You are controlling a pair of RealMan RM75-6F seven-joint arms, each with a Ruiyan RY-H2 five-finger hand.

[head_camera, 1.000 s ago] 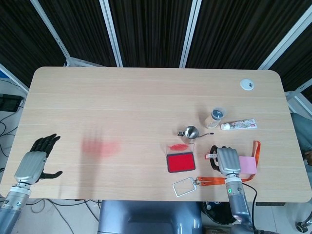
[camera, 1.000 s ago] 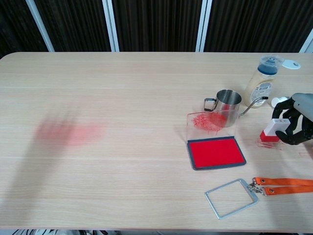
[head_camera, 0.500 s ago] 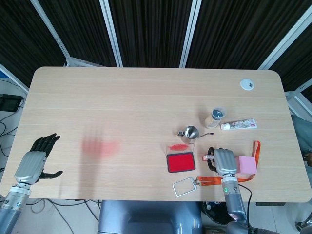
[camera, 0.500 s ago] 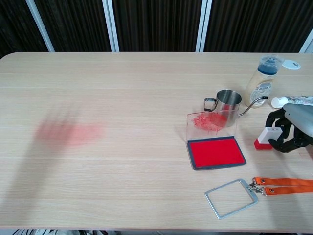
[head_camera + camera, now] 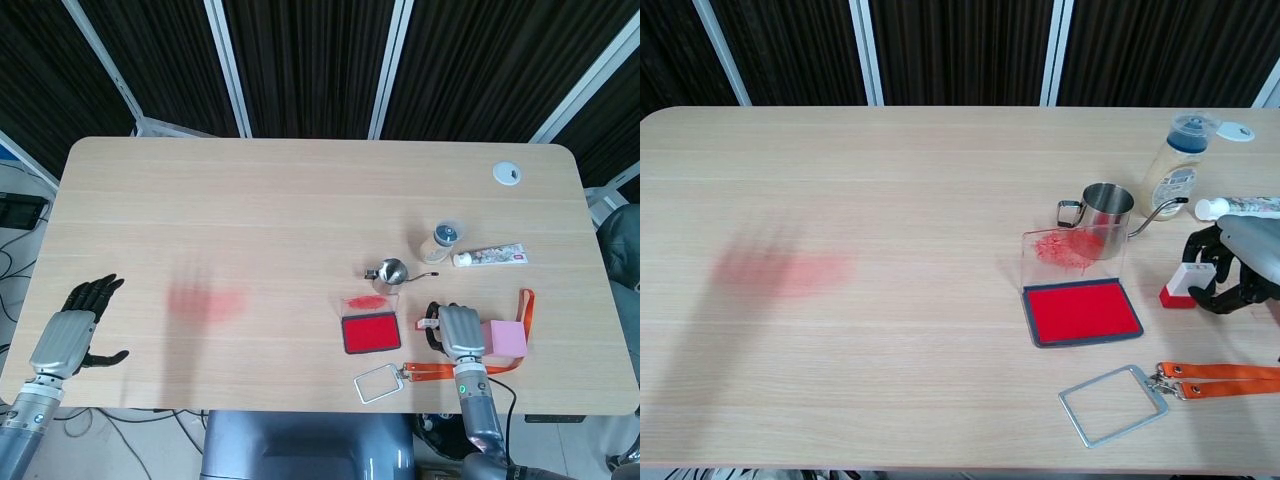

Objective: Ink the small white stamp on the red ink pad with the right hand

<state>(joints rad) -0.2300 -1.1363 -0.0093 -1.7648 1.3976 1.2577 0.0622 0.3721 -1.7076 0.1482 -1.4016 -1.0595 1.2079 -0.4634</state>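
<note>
The small white stamp (image 5: 1188, 283) with a red base is pinched in the dark fingers of my right hand (image 5: 1238, 266), just right of the red ink pad (image 5: 1081, 311) and low over the table. From the head view the stamp (image 5: 428, 322) peeks out at the left of my right hand (image 5: 459, 330), and the ink pad (image 5: 370, 332) lies a short way to its left. The pad's clear lid (image 5: 1072, 250) stands open at the back, smeared red. My left hand (image 5: 75, 328) is held open above the table's near left edge.
A steel cup (image 5: 1106, 208), a bottle (image 5: 1177, 165) and a tube (image 5: 1245, 206) stand behind the pad. An orange lanyard (image 5: 1225, 375) with a clear badge holder (image 5: 1111, 403) lies in front. A pink block (image 5: 506, 337) sits right of my right hand. A red stain (image 5: 780, 270) marks the left tabletop.
My right hand carried the stamp slightly down, then barely moved over the last half second. The left hand has stayed still.
</note>
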